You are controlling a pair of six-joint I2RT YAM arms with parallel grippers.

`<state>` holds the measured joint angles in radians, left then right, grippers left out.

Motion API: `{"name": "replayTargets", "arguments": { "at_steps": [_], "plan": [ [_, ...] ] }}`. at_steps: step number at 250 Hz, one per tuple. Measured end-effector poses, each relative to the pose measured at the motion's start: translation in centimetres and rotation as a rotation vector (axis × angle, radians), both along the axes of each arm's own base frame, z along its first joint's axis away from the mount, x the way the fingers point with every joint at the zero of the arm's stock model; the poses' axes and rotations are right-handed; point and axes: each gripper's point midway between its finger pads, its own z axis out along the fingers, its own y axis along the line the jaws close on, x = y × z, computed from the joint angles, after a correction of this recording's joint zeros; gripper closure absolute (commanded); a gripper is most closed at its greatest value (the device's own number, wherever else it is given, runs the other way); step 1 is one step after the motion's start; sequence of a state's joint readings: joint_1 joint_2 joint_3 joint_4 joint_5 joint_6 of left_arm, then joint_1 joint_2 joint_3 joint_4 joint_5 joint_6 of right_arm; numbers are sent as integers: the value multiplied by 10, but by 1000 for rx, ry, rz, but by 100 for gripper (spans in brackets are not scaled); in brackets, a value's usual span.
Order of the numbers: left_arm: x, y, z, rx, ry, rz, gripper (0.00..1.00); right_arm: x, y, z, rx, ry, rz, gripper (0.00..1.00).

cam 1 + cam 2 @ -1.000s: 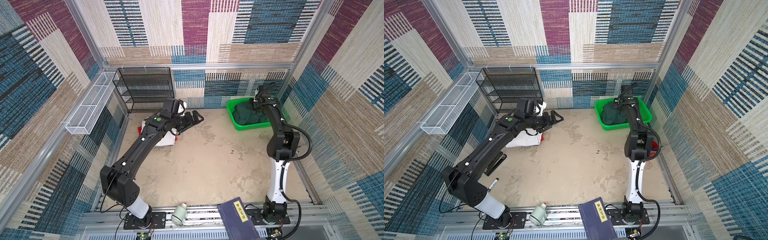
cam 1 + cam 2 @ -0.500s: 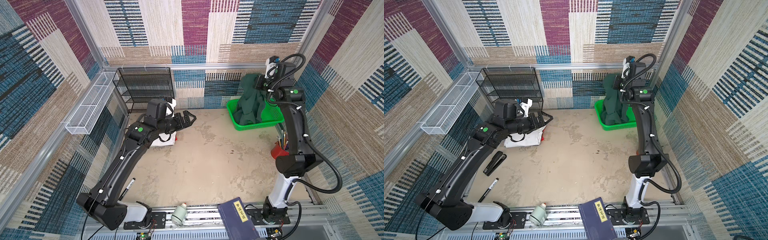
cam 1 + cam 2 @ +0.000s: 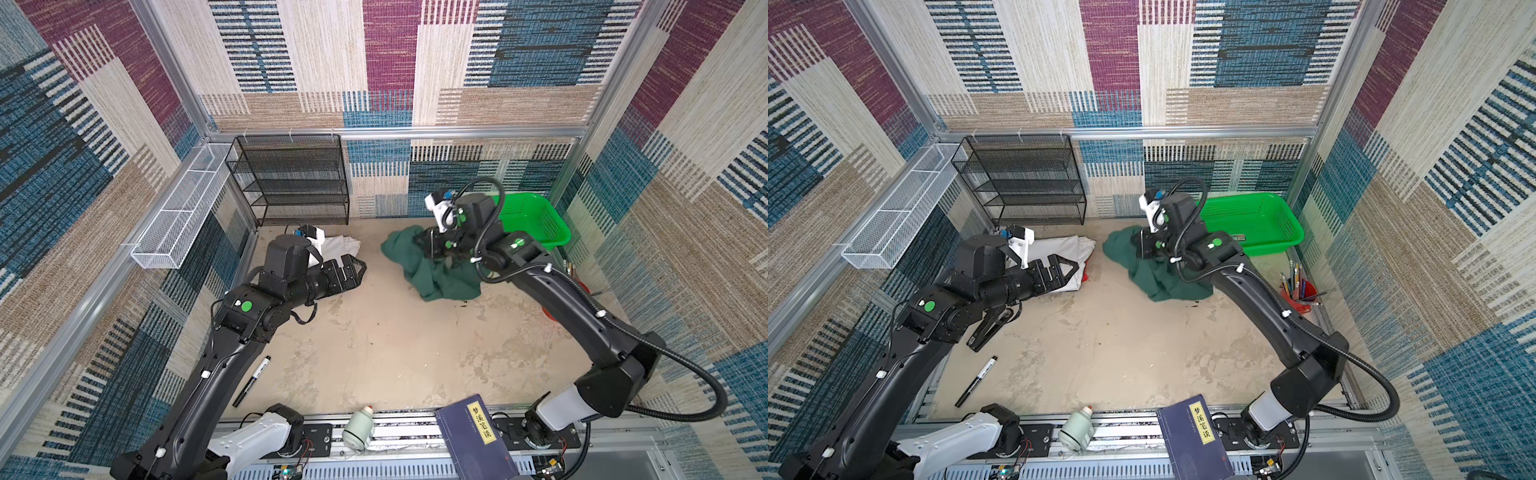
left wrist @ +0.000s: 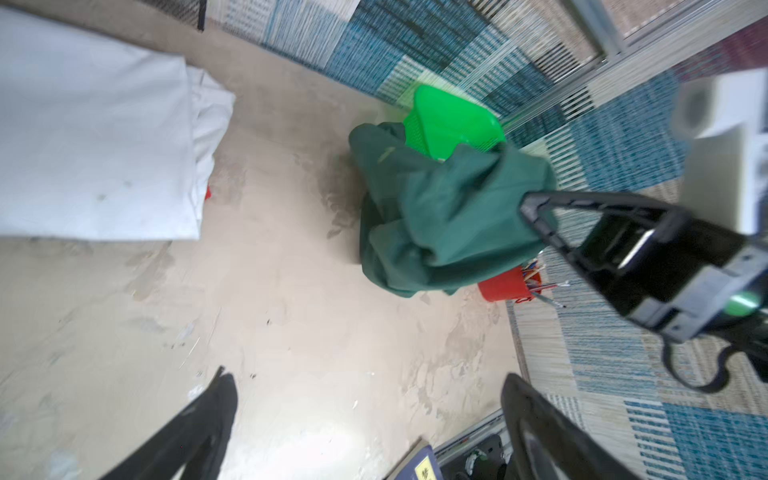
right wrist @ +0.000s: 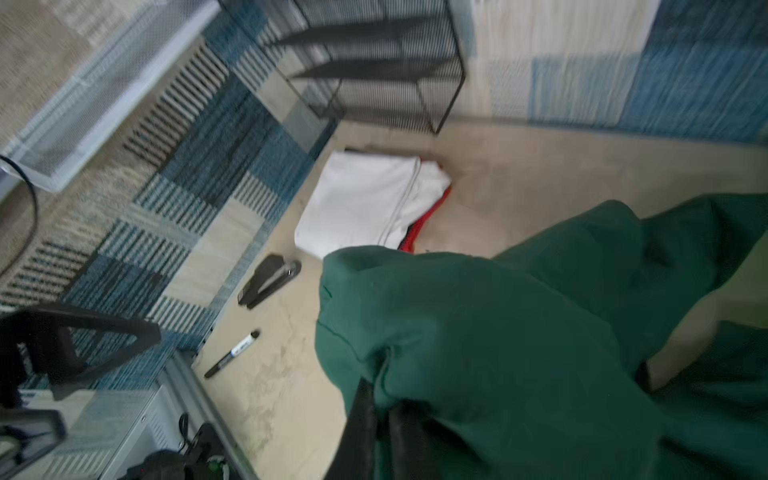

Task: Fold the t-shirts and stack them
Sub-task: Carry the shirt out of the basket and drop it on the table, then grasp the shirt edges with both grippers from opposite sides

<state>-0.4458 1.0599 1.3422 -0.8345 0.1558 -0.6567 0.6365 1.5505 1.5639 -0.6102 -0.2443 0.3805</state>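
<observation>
A dark green t-shirt [image 3: 415, 266] [image 3: 1154, 278] lies crumpled on the table just left of the basket. Part of it is still lifted, and my right gripper [image 3: 428, 245] [image 5: 380, 399] is shut on a fold of it [image 5: 498, 353]. A folded white t-shirt [image 3: 338, 245] [image 5: 361, 199] lies at the back left on top of a red t-shirt [image 5: 424, 224] [image 3: 1085, 276], only an edge of which shows. My left gripper [image 3: 357, 272] [image 4: 365, 374] hangs open and empty beside the white shirt [image 4: 91, 158], facing the green shirt [image 4: 440, 208].
A bright green basket [image 3: 536, 224] stands at the back right, a black mesh rack [image 3: 291, 178] at the back, a white wire basket [image 3: 183, 208] on the left wall. A marker [image 3: 251, 380] and stapler [image 3: 988, 328] lie front left. A red pen cup [image 3: 1298, 291] stands right.
My right arm has carried the green shirt up out of the basket and down onto the table to its left. My left arm has drawn back, still open.
</observation>
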Motion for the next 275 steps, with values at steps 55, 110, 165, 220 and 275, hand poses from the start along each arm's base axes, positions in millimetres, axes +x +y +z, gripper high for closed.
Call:
{"name": "replayTargets", "arguments": {
  "at_steps": [55,110,165,220,275],
  "plan": [
    [-19,8,-65,48,164,17,0,-20,65,-105,-30,189,108,38],
    [-20,6,-110,120,297,-3,3,25,61,-56,25,56,-6,24],
    [-2,-14,-144,194,391,-100,20,25,-51,-99,-84,169,-303,24],
    [29,-51,-166,270,426,-220,27,-20,-135,-161,-167,325,-475,23],
    [68,-83,-180,413,404,-297,24,-26,-182,-200,-192,416,-591,23]
  ]
}}
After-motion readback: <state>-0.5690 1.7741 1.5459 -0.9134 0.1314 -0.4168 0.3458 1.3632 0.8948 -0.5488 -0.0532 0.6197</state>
